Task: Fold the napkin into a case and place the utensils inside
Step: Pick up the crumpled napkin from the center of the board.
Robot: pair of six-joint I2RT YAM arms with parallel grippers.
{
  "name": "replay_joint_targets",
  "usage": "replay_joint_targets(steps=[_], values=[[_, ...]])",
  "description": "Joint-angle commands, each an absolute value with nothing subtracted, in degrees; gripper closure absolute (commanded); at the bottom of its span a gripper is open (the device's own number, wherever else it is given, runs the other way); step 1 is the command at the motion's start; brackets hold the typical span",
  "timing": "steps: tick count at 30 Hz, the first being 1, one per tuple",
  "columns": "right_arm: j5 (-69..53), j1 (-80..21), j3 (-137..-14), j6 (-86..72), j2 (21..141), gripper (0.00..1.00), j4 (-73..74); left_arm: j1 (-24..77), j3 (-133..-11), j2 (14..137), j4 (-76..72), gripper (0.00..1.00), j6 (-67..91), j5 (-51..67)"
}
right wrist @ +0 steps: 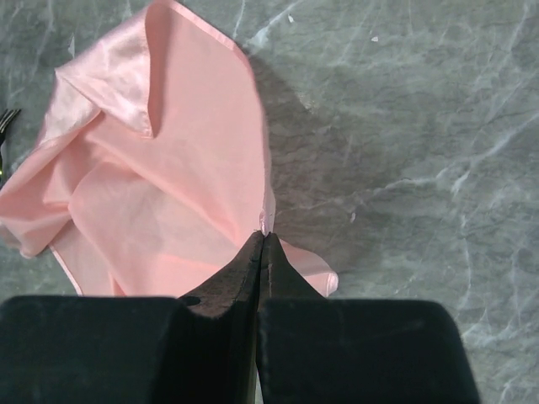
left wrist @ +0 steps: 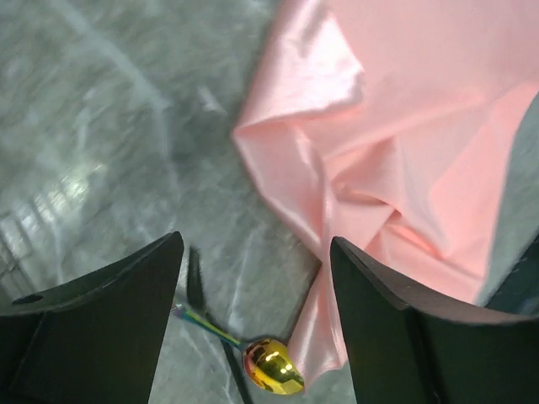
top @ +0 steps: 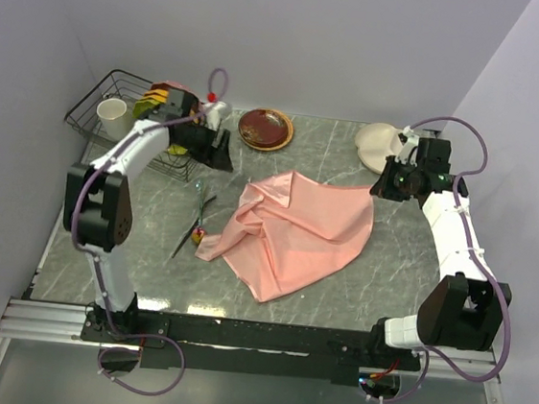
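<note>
Napkin [top: 296, 229] lies crumpled mid-surface [top: 147, 266], no case yet, utensils [top: 195, 218] loose just left of it; left tool [left wrist: 257, 244] open and empty, right tool [right wrist: 261, 244] closed at napkin's right edge.

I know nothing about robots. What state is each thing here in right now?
Napkin: crumpled, not yet folded.
Utensils: lying loose beside the napkin, not inside it.
Left end effector: open, holding nothing.
Right end effector: shut, apparently pinching the napkin's edge.
Brown plate: lying flat, empty.
Cup: upright.
</note>
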State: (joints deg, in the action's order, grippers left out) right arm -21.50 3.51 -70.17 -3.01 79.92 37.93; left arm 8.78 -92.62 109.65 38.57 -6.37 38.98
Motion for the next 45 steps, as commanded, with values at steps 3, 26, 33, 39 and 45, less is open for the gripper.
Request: replay_joint_targets(steps=[3, 26, 33, 39, 45], values=[[-19.77, 3.52, -70.84, -2.37, 77.61, 1.00, 37.09, 26.26, -84.12, 100.63, 25.06, 0.23, -14.68, 14.36], [-17.76, 3.60, -68.47, -3.16, 76.64, 1.00, 36.48, 47.72, -99.48, 126.98, 14.15, 0.27, -4.04, -19.41], [-15.47, 3.78, -68.29, -2.90, 76.20, 1.00, 36.30, 49.39, -101.52, 130.69, 17.05, 0.33, -6.58, -26.45], [-15.21, 4.66, -67.76, -2.37, 75.59, 1.00, 36.21, 49.31, -99.06, 130.43, 20.56, 0.37, -8.52, -32.15], [-15.03, 5.71, -67.50, -1.15, 74.36, 1.00, 36.21, 48.34, -95.19, 127.18, 21.44, 0.41, -9.84, -34.54]])
